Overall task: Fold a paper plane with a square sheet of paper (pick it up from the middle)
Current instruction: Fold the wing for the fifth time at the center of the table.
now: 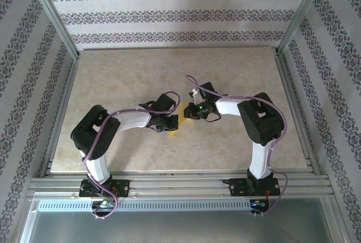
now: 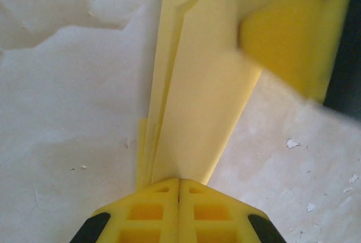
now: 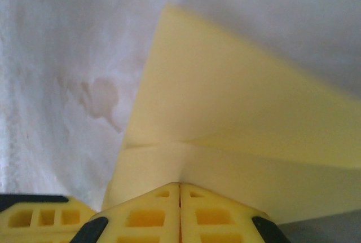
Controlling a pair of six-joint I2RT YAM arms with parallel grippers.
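Note:
The square sheet of paper [image 1: 182, 110] is folded into a slim, layered yellow paper plane shape and lies between the two arms at the table's middle. My left gripper [image 2: 179, 180] is shut on one end of it; the layered strip [image 2: 197, 96] runs away from the jaws. My right gripper [image 3: 180, 184] is shut on a creased flap of the same paper [image 3: 225, 102]. In the top view the left gripper [image 1: 169, 123] and right gripper [image 1: 190, 112] stand almost tip to tip. The right gripper's fingers [image 2: 287, 34] show blurred in the left wrist view.
The beige marbled table [image 1: 113, 74] lies below the paper. Patterned walls and metal frame posts [image 1: 53, 14] close it in on three sides. A yellow finger [image 3: 39, 217] of the left gripper shows at the lower left of the right wrist view.

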